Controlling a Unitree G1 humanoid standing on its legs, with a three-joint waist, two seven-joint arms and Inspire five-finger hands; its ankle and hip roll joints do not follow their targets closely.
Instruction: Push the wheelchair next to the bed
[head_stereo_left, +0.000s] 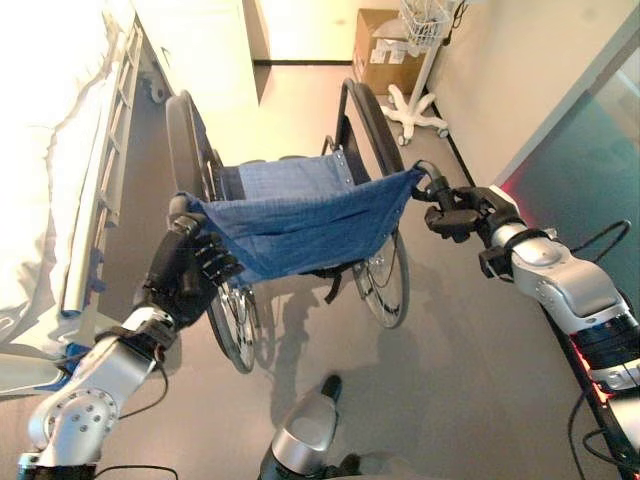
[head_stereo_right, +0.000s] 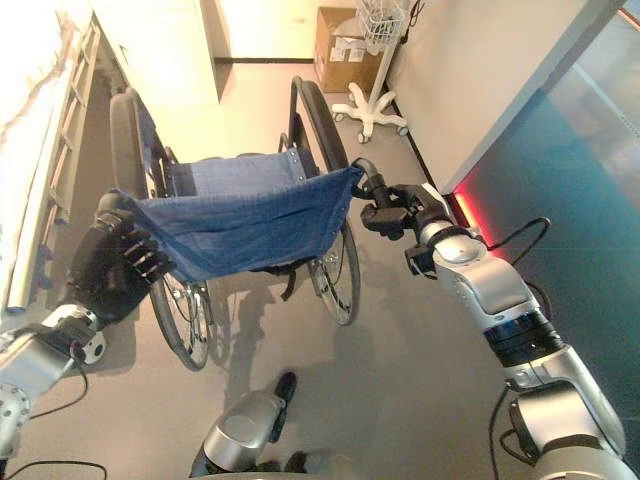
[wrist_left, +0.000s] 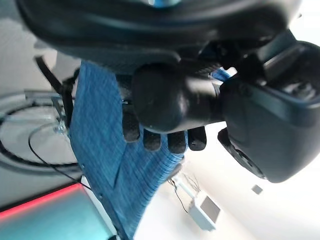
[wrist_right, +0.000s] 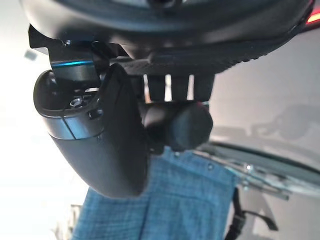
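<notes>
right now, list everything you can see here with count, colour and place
wheelchair: one, black frame and wheels with blue denim seat and backrest, centre of the floor, beside the bed
bed: one, white bedding with a pale side rail, along the robot's left
cardboard box: one, brown, on the floor at the far wall
wheeled stand: one, white, with a wire basket on top, next to the box
wall panel: one, teal, on the robot's right
left hand: one, dark, curled round the wheelchair's left push handle
right hand: one, dark, curled round the right push handle
</notes>
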